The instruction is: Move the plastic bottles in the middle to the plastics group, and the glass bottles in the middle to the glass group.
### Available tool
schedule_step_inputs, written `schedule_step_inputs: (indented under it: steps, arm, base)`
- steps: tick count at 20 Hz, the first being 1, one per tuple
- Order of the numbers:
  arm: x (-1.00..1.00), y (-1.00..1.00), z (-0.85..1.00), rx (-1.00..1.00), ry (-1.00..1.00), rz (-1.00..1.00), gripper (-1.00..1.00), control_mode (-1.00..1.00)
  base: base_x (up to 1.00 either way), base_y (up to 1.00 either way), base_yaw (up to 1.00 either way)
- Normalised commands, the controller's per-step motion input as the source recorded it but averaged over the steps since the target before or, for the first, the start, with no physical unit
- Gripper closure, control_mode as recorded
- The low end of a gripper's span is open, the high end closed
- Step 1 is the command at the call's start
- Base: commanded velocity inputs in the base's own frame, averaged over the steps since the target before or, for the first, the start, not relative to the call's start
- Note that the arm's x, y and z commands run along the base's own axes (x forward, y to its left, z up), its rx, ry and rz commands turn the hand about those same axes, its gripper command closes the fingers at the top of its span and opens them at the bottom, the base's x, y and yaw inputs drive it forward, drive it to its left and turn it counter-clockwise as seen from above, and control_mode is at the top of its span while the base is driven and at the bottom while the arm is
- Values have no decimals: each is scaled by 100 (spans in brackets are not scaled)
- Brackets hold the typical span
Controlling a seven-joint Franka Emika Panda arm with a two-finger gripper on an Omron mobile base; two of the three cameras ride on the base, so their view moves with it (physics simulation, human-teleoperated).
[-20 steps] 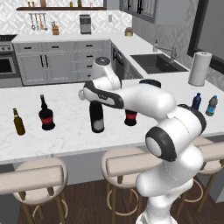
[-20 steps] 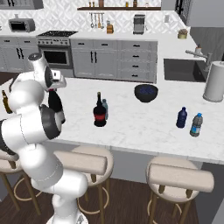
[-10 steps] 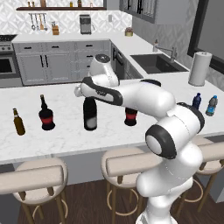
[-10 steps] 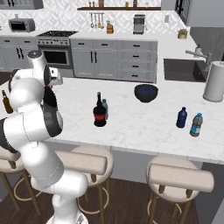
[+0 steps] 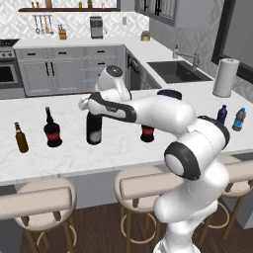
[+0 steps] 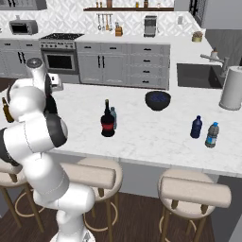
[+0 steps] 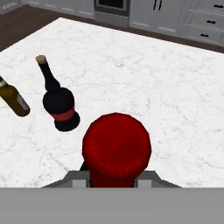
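My gripper (image 5: 93, 107) is shut on the top of the tall dark wine bottle (image 5: 94, 129), which stands upright at the counter's left part. In the hand view its red top (image 7: 117, 148) sits between my fingers. Left of it is the glass group: a squat dark bottle with a red band (image 5: 52, 130) (image 7: 59, 104) and a small amber bottle (image 5: 21, 138) (image 7: 13, 99). In the middle stand another squat red-banded bottle (image 6: 108, 121) (image 5: 147, 133) and a slim light-blue plastic bottle (image 6: 114, 116) just behind it. The plastics group, a dark blue bottle (image 6: 196, 127) and a clear bluish bottle (image 6: 212, 134), stands at the right.
A dark bowl (image 6: 158, 100) sits behind the middle bottles. A paper towel roll (image 6: 231, 88) stands by the sink (image 5: 175, 71) at the far right. Bar stools (image 5: 37, 200) line the counter's near edge. Bare marble lies between the wine bottle and the middle bottles.
My arm has carried the wine bottle leftward across the counter, away from the middle bottles and closer to the glass group. The other bottles have not moved.
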Motion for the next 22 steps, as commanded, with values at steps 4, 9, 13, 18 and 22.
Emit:
schedule_step_inputs:
  steps: [4,9,13,18,22]
  arm:
    - [1,27,15,-6,11,2,100,-100]
    - [16,33,0,-4,6,1,100,-100]
    - [28,36,0,-2,0,2,100,-100]
    - [12,31,0,-2,0,2,100,-100]
    - [14,16,0,0,0,1,100,-100]
  base:
    - [0,0,0]
    - [0,0,0]
    - [0,0,0]
    - [0,0,0]
    - [0,0,0]
